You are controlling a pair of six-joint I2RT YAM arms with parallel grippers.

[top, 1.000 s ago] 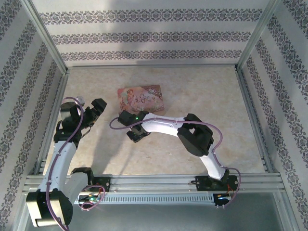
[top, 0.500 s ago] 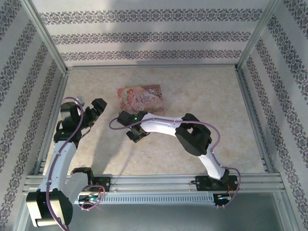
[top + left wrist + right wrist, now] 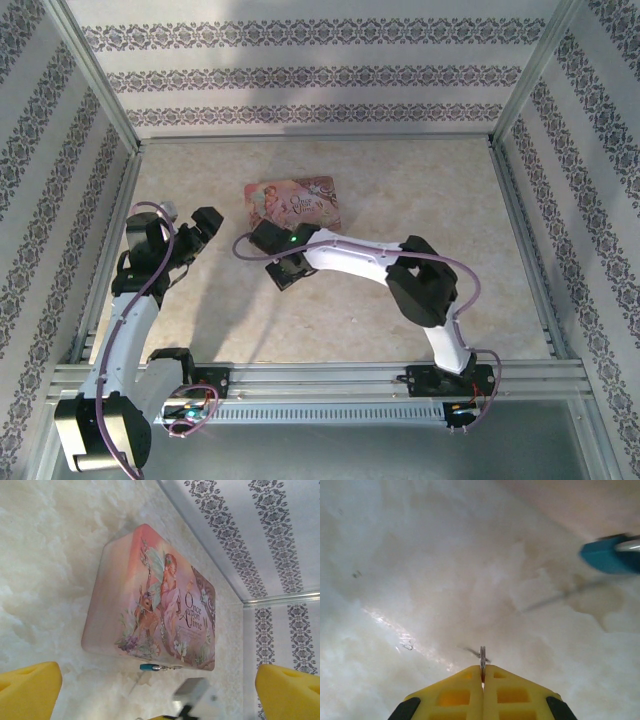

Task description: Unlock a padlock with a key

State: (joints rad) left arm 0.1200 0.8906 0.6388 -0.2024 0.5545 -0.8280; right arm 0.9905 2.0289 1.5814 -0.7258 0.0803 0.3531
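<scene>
The padlock (image 3: 150,667), a tiny teal body with a silver shackle, hangs from the clasp on the near side of the pink box (image 3: 155,600). In the right wrist view the padlock (image 3: 612,554) is a blur at the upper right. My right gripper (image 3: 482,672) is shut on the key (image 3: 482,656), a thin metal sliver standing edge-on out of the yellow fingertips, just above the table. From above, the right gripper (image 3: 286,268) sits just in front of the pink box (image 3: 293,203). My left gripper (image 3: 157,685) is open and holds nothing, hovering left of the box (image 3: 205,228).
The pink illustrated box reads "Once Upon a Time". Patterned walls and a metal frame (image 3: 310,137) enclose the pale marbled table (image 3: 420,190). The right arm's blurred wrist (image 3: 196,694) shows low in the left wrist view.
The right arm has swung: its elbow moved right and its gripper edged up toward the box with the key. The left arm has stayed put.
</scene>
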